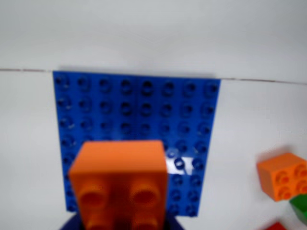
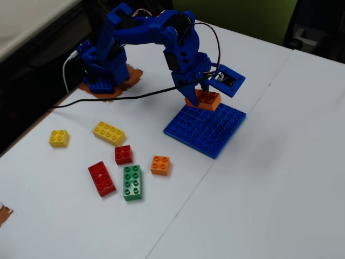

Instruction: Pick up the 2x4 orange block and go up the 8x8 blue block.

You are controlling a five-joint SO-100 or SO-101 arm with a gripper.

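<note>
My gripper (image 2: 197, 96) is shut on the 2x4 orange block (image 2: 204, 99), studs up. It holds the block low over the back left edge of the 8x8 blue block (image 2: 207, 129) in the fixed view. I cannot tell whether the block touches the plate. In the wrist view the orange block (image 1: 120, 177) fills the lower middle, in front of the blue plate (image 1: 139, 105). Only dark blue bits of the gripper (image 1: 122, 225) show beside it at the bottom edge.
Loose bricks lie left of the plate in the fixed view: a small orange 2x2 (image 2: 160, 164), a green 2x4 (image 2: 132, 182), a red 2x4 (image 2: 102, 178), a red 2x2 (image 2: 123, 154), a yellow 2x4 (image 2: 109, 133) and a yellow 2x2 (image 2: 59, 138). A black cable (image 2: 108, 100) crosses the table. The small orange brick (image 1: 283, 175) also shows in the wrist view.
</note>
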